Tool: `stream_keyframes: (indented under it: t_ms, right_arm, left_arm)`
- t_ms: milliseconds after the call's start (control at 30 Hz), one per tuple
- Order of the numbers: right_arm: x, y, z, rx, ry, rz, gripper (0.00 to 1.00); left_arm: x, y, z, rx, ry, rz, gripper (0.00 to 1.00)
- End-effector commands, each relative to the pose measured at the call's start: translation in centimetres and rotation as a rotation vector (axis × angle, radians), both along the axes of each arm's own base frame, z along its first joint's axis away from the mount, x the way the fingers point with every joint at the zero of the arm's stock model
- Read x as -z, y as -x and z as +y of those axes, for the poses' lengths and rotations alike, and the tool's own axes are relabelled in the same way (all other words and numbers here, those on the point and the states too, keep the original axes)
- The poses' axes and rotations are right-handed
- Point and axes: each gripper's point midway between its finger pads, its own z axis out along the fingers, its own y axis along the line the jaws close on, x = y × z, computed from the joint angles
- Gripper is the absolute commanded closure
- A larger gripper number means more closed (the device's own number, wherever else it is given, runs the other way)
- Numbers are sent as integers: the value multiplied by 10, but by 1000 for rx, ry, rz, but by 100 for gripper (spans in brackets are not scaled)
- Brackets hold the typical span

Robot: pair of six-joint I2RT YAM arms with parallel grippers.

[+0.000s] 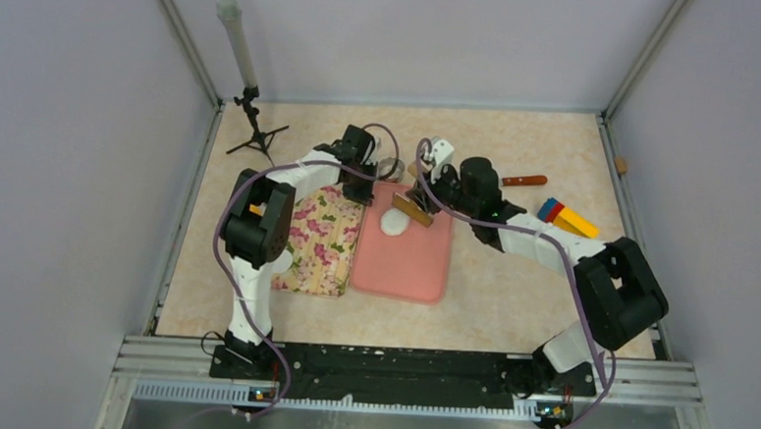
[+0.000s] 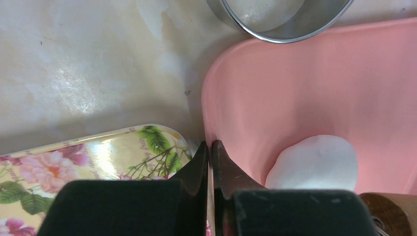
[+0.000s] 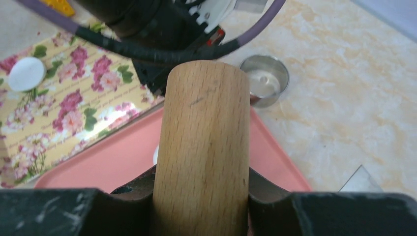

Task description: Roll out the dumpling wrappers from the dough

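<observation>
No text, label, brand, number or sign can be read in any of the views. The only printed marking is the pattern of pink flowers and green leaves on the tray, which includes lines of small script too faint to read. The rolling pin shows bare wood grain with a few dark scuffs and no stamp that can be made out.
</observation>
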Motion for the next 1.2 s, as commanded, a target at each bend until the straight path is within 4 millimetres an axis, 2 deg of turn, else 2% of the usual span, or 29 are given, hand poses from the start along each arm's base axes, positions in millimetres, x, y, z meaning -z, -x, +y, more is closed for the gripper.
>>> stream_keyframes:
  t_ms: [0,233,467,567,933,1167]
  right_arm:
    - [-53,-21,25,3,-109,-65,100]
    - [-18,-15,38,-25,-72,-8,100]
    - [24,-17,39,-15,-13,52,100]
    - [39,-12,39,-16,-1,90,100]
    - [93,6,27,37,39,232,100]
    - [113,14,21,43,65,287,100]
  left_arm:
    - [47,42,34,-49,-95,185,100]
    - [53,51,18,-72,-1,238,100]
    - [53,57,9,-55,52,267,100]
    - [52,58,7,-49,64,268,100]
    - [49,59,-1,-39,109,279,100]
    - [49,59,-1,-37,114,278,100]
